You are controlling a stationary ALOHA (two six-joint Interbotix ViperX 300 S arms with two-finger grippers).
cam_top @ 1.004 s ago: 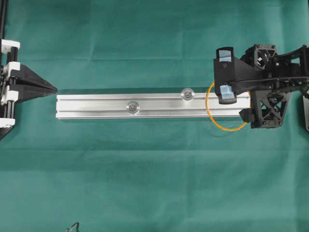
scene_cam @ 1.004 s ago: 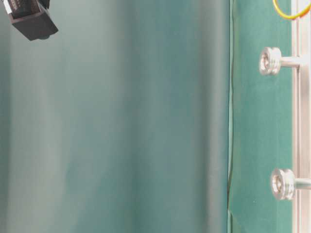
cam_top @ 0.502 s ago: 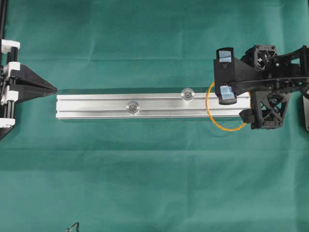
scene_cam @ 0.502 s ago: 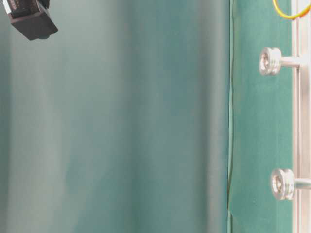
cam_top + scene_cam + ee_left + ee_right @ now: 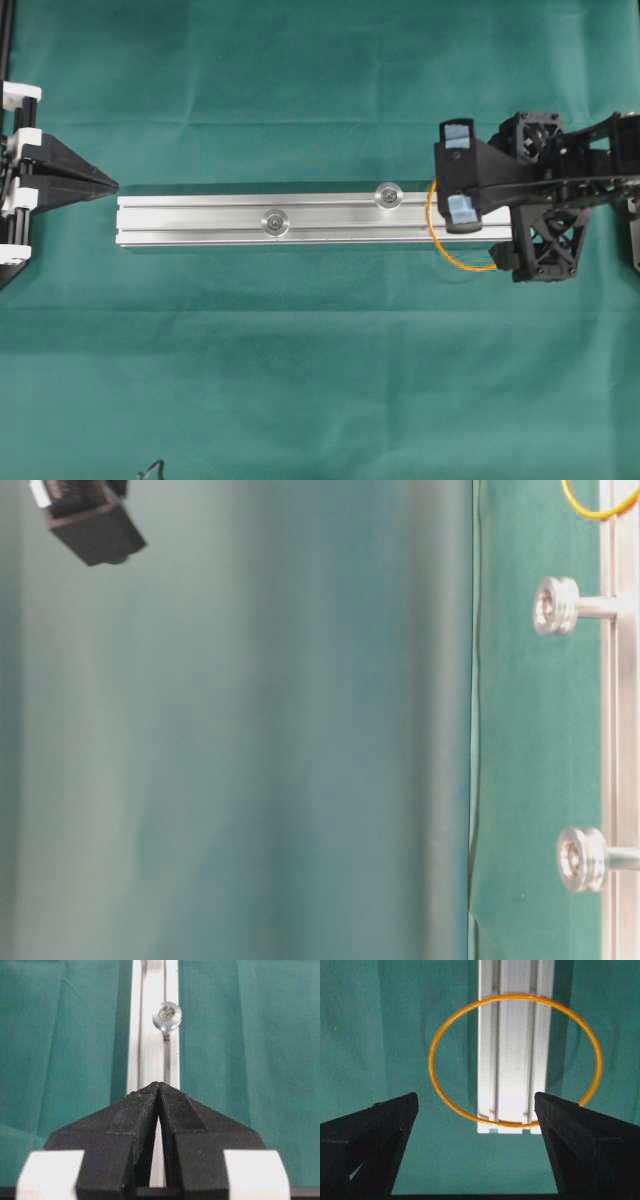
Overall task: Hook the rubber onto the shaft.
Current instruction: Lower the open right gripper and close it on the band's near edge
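A long silver aluminium rail [image 5: 300, 220] lies flat across the bench, which is covered in a dark green cloth [image 5: 300, 380]. Two small round steel shafts with grooved heads stand up from the rail: one near its middle [image 5: 273, 222] and one further toward the right arm's end [image 5: 387, 195]. From the table-level view they show as short pegs with flanged tops.

The thin orange elastic band [image 5: 455, 255] lies as an open loop draped over the rail's right end, part of it resting on the metal and part on the cloth to either side. The right wrist view shows the loop [image 5: 515, 1060] as a wide oval, spanning wider than the rail and crossing its end. It is on neither shaft.

The right hand [image 5: 458, 172] hangs above that end of the rail with its fingers spread wide; through its own camera the two black fingers [image 5: 370, 1130] sit on either side of the loop, holding nothing.

The left hand [image 5: 105, 185] sits just off the rail's opposite end, its black wedge-shaped fingers [image 5: 135, 1115] pressed together to a point, with nothing between them, aimed along the rail.
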